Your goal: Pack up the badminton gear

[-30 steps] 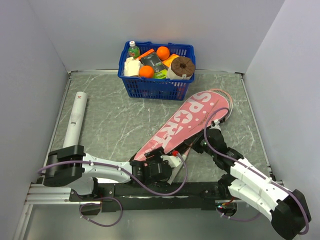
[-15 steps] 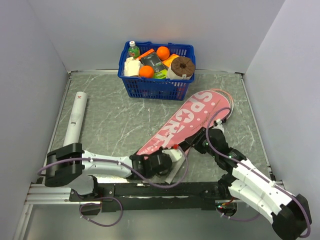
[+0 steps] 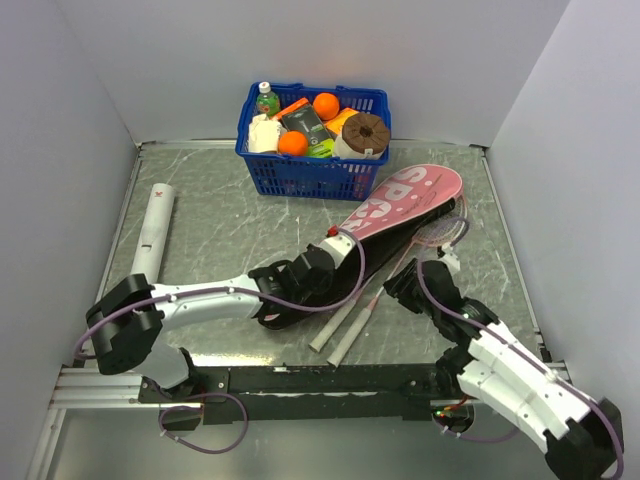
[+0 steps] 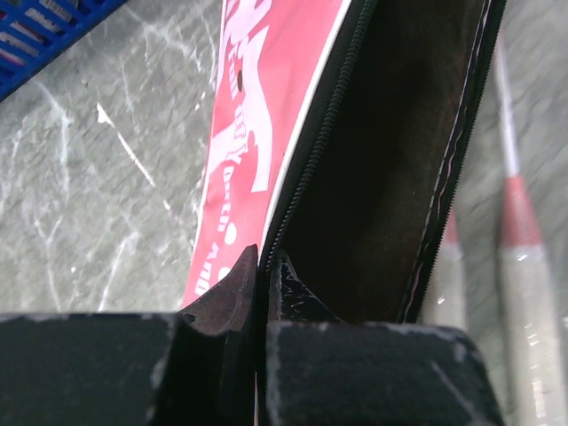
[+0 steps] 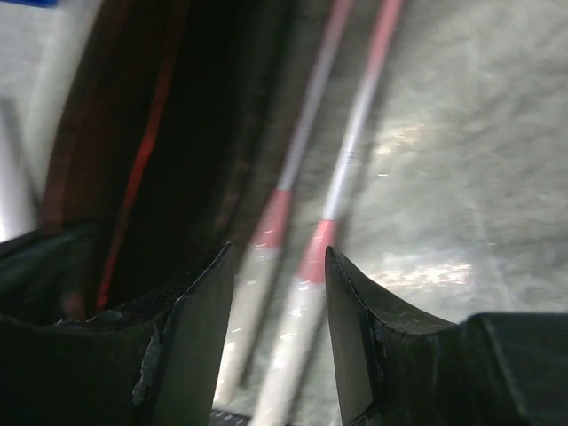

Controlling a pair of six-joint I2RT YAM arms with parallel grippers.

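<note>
The pink "SPORT" cover (image 3: 405, 200) slants up off the table, its black inside (image 4: 390, 177) hanging open. My left gripper (image 3: 330, 255) is shut on the cover's zipped edge (image 4: 306, 177) near its narrow end. Two thin rackets (image 3: 385, 285) lie bare on the table beside the cover, with their white-pink handles (image 5: 306, 275) towards the near edge. Just above those handles my right gripper (image 3: 398, 285) stands open and holds nothing. The long white tube (image 3: 152, 235) lies at the far left.
A blue plastic basket (image 3: 310, 175) of groceries stands against the back wall, close to the cover's wide end. Grey walls close in the table (image 3: 230, 230) on the left, back and right.
My left gripper shut on the cover's edge and lifted it up and away, uncovering the rackets. My right gripper opened, let go and drew back slightly.
</note>
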